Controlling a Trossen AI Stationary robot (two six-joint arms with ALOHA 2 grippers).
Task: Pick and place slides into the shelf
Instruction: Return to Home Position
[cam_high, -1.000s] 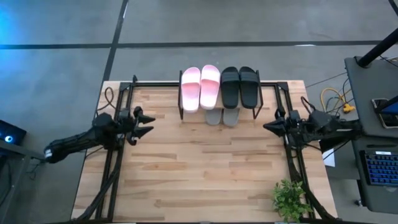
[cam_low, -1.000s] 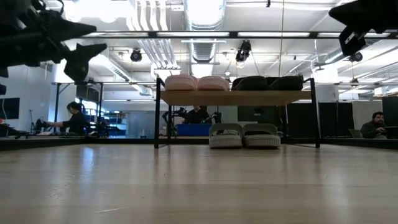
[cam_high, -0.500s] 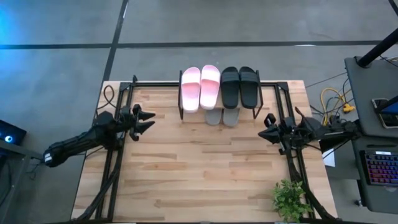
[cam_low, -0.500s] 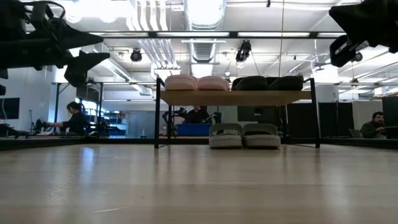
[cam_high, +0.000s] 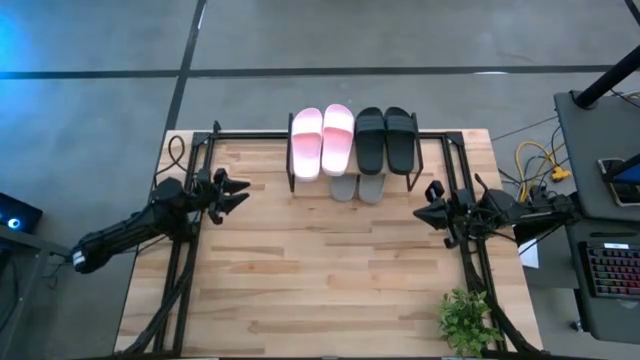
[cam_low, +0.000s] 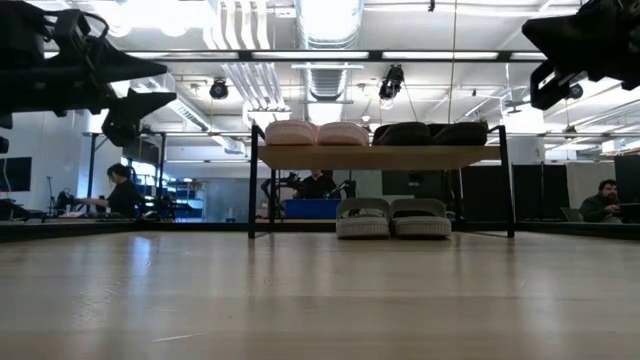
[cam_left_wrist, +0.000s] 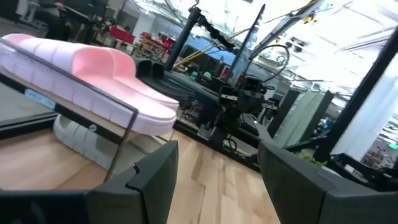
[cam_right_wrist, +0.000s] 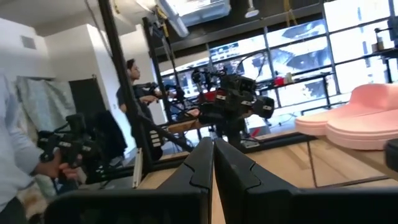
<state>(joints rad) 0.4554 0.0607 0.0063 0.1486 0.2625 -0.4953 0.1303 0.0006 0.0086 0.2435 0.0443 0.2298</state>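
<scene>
The shelf (cam_low: 380, 156) stands at the table's far edge on thin black legs. The pale pink pair (cam_high: 322, 140) and the black pair (cam_high: 385, 138) lie on its top board. The grey-green pair (cam_high: 357, 187) rests on the tabletop beneath it, soles down (cam_low: 392, 218). My left gripper (cam_high: 243, 192) hovers open above the table's left side, pointing toward the shelf; its wrist view shows a pink slide (cam_left_wrist: 93, 74). My right gripper (cam_high: 422, 212) hovers shut above the table's right side, right of the shelf, its fingers (cam_right_wrist: 213, 163) closed together.
Black metal frames run along the table's left side (cam_high: 185, 270) and right side (cam_high: 470, 270). A small green plant (cam_high: 465, 318) stands at the near right corner. Bare wooden tabletop (cam_high: 320, 270) stretches in front of the shelf. People show in the room beyond (cam_low: 120, 190).
My right gripper has moved a little toward the table's left and near edges. My left gripper has shifted slightly toward the far edge. The slides and shelf have stayed where they were.
</scene>
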